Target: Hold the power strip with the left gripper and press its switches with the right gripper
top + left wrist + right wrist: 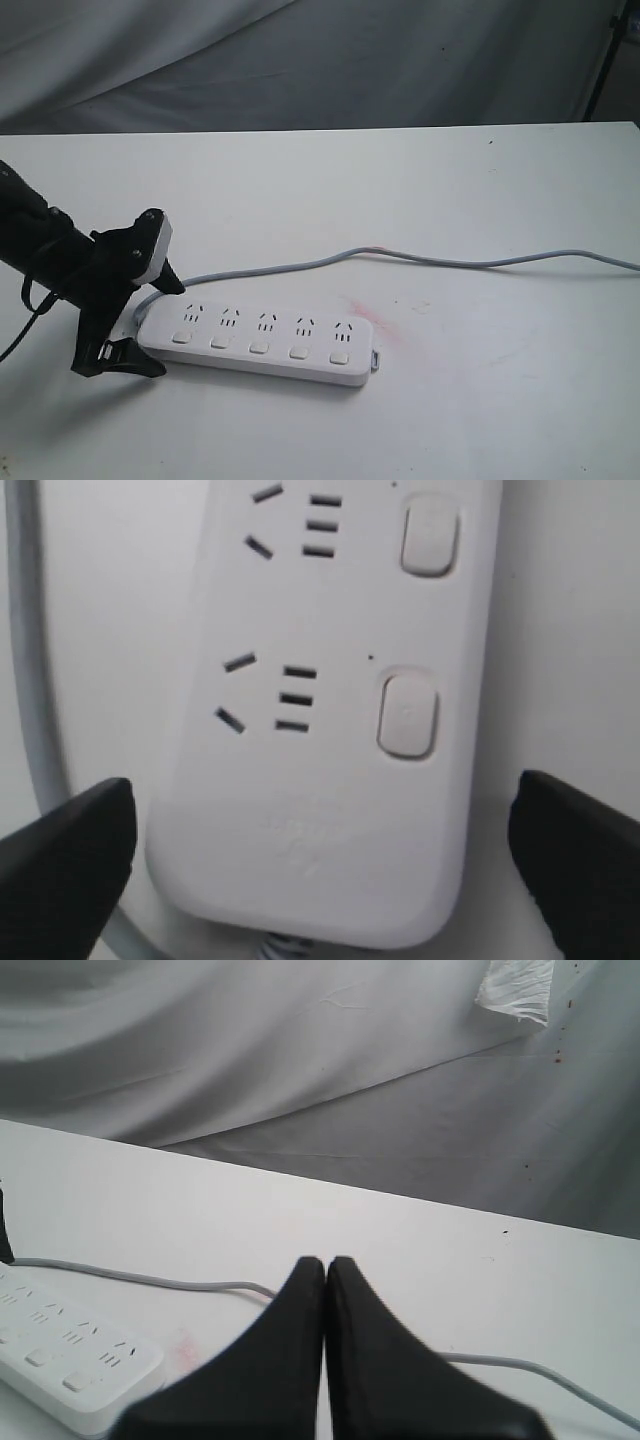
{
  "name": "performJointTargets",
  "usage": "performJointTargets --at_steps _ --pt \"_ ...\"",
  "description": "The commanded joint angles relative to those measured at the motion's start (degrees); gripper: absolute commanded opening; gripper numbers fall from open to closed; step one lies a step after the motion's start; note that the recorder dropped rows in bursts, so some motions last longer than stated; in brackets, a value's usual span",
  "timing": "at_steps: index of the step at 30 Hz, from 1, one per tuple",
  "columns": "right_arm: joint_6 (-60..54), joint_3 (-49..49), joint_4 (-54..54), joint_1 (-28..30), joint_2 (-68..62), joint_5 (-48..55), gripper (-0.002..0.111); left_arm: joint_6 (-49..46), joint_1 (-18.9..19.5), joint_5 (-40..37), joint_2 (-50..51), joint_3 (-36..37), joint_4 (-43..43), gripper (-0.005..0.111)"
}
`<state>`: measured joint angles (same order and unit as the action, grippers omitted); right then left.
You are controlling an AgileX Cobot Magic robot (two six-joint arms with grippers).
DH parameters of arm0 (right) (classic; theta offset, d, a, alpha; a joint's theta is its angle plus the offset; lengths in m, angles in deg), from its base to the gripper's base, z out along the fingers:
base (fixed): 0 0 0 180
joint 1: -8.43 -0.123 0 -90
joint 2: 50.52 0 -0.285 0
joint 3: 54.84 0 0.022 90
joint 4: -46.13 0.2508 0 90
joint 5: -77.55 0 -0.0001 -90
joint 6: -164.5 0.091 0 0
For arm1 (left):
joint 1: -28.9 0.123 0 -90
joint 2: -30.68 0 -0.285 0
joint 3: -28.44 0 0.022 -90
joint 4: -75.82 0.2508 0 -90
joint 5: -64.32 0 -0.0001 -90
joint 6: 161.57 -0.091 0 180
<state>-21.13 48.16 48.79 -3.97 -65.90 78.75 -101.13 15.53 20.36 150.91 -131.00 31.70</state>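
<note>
The white power strip (265,340) lies flat near the table's front left, its grey cord (400,253) trailing off to the right. Its row of square switches (260,348) faces the front edge. My left gripper (163,327) is open and straddles the strip's cord end. In the left wrist view, the strip (320,780) sits between the black fingertips (90,840) with a small gap on each side, and two switches (408,715) show. My right gripper (326,1262) is shut on nothing and hovers over the table. The strip (60,1360) lies off to its side. This gripper is outside the exterior view.
A pink smear (375,320) marks the table (480,400) by the strip's right end. The cord (150,1280) crosses the table beyond the right gripper's tips. Grey cloth (320,60) hangs behind the table's far edge.
</note>
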Motion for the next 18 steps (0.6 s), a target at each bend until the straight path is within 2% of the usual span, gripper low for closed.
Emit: performJointTargets --at_steps 1,7,13,18 --pt "0.28 -0.22 -0.12 0.43 0.28 -0.08 0.0 -0.39 -0.31 0.08 0.22 -0.36 -0.45 0.094" --pt "0.28 -0.22 -0.12 0.43 0.28 -0.08 0.0 -0.39 -0.31 0.2 0.22 -0.36 -0.46 0.092" --pt "0.28 -0.22 -0.12 0.43 0.28 -0.08 0.0 -0.15 -0.31 0.87 0.22 -0.36 -0.46 0.076" --pt "0.28 -0.22 -0.12 0.43 0.28 -0.08 0.0 0.87 -0.31 2.16 0.22 -0.36 -1.15 0.074"
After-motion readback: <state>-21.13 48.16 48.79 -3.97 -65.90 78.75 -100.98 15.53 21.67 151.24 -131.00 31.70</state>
